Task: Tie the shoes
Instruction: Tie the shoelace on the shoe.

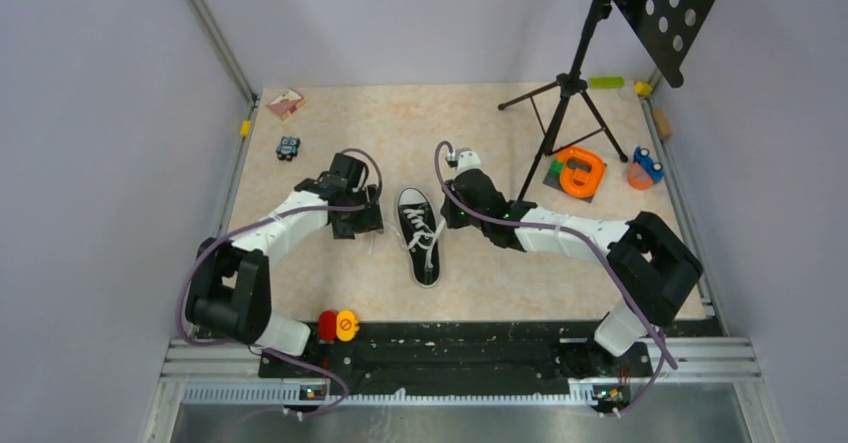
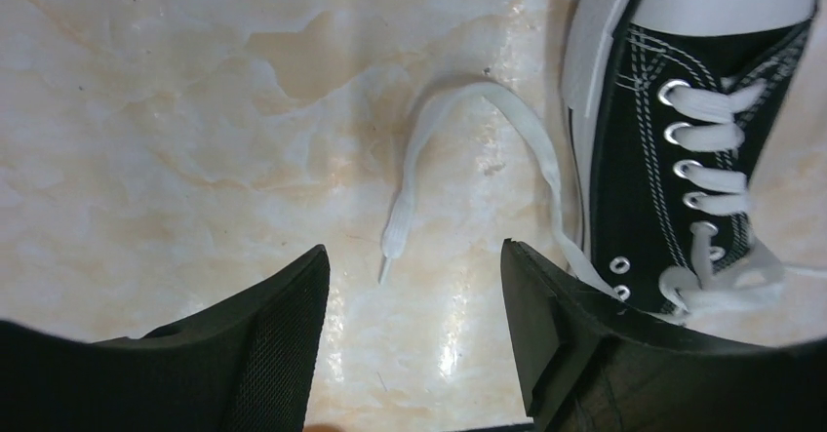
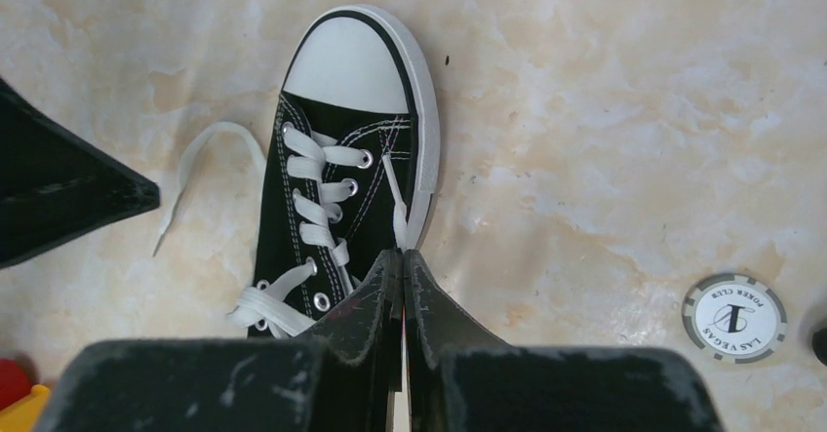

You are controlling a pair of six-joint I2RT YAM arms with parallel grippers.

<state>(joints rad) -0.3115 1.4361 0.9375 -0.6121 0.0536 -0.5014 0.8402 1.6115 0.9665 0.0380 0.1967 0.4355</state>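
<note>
Table: the beige marbled tabletop (image 1: 520, 263) bore everything listed below.
Stand: a black tripod stand (image 1: 566, 113) stood at the far right, well apart from the shoe.
Left claw: the left gripper (image 2: 414, 252) was low over the table just beside the shoe. Its jaws were spread and gripped nothing, with a loose lace tip lying between them.
Right claw: the right gripper (image 3: 402, 256) was pressed fully together at the shoe's other flank, apparently pinching the lace that ran into its tips.
Shoe: the black low-top canvas sneaker (image 1: 420, 235), with white rubber toe cap and sole edge, lay flat near mid-table between the arms, toe pointing away from their bases.
Shoe handling: probably light, with a soft upper and a stiffer sole. It was likely to slide on the smooth top under a hard tug.
Loose lace: the long flat white lace end (image 2: 468, 96) arched limply on the table on the left arm's side. It was best pinched flat, a little back from the tip.
Held lace: the second white lace (image 3: 393, 198) ran from an eyelet to the closed tips.
Bow: none was seen.
Chip: a round grey-and-white poker chip (image 3: 733, 317) lay well apart.
</note>
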